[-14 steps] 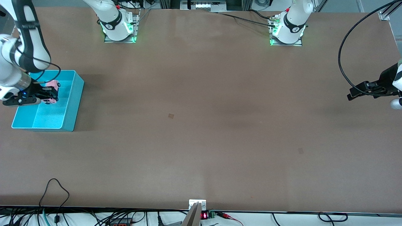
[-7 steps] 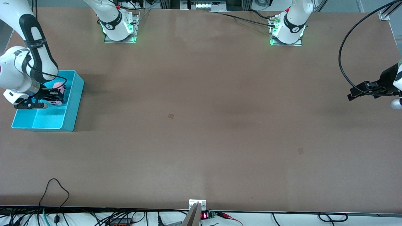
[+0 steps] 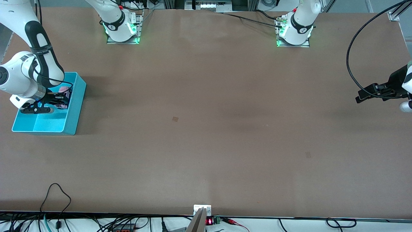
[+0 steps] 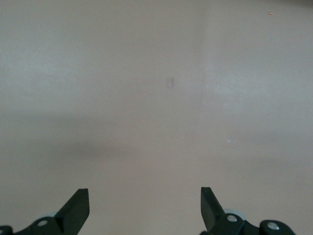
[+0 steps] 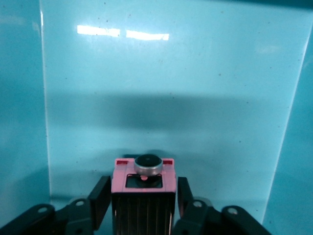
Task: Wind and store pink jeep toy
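The pink jeep toy [image 3: 65,88] is between the fingers of my right gripper [image 3: 63,98], low inside the cyan bin [image 3: 75,108] at the right arm's end of the table. In the right wrist view the jeep [image 5: 144,182] shows its black ribbed roof and a silver knob, with the right gripper [image 5: 144,198] opening at its sides above the bin's floor [image 5: 171,73]. I cannot tell whether the jeep touches the floor. My left gripper [image 3: 359,97] waits open and empty over bare table at the left arm's end; its fingers [image 4: 78,208] stand wide apart.
The bin has no inner dividers; the jeep is in it. A black cable [image 3: 351,64] loops over the table near the left gripper. Two small marks [image 3: 175,119] lie on the brown table.
My right gripper has gone down into the bin with the jeep and shifted toward the bin's wall nearest the table's middle. The left arm has not moved.
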Robot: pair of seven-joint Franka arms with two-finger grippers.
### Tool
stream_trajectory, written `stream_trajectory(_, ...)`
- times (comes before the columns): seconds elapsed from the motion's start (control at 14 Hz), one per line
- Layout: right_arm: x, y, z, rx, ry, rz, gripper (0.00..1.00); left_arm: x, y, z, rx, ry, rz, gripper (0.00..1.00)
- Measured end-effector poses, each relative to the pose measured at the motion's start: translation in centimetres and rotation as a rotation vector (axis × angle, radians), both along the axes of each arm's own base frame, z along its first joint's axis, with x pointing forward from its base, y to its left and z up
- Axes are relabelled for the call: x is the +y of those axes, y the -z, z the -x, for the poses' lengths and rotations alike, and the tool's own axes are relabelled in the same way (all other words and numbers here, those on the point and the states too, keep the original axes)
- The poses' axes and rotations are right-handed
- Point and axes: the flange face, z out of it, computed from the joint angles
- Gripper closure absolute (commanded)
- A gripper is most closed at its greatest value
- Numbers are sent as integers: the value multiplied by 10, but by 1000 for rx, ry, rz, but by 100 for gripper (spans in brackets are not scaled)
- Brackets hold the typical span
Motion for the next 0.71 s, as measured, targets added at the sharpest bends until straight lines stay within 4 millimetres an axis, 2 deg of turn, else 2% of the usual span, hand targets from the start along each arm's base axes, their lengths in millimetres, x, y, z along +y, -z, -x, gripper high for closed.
stream_trajectory(0.21, 0, -6, -6, -16, -6, 4, 0, -1, -1, -1, -9, 2, -1, 0)
stream_trajectory(0.36, 6, -27, -22, -56, -23, 5, 0, -1, -1, -1, -11, 2, -1, 0)
stream_trajectory(0.5, 19, -72, -41, -87, -44, -20, 0, -1, -1, -1, -11, 2, -1, 0)
stream_trajectory(0.71, 44, -172, -56, -160, -87, -60, 0, 0, -1, -1, -11, -1, -1, 0)
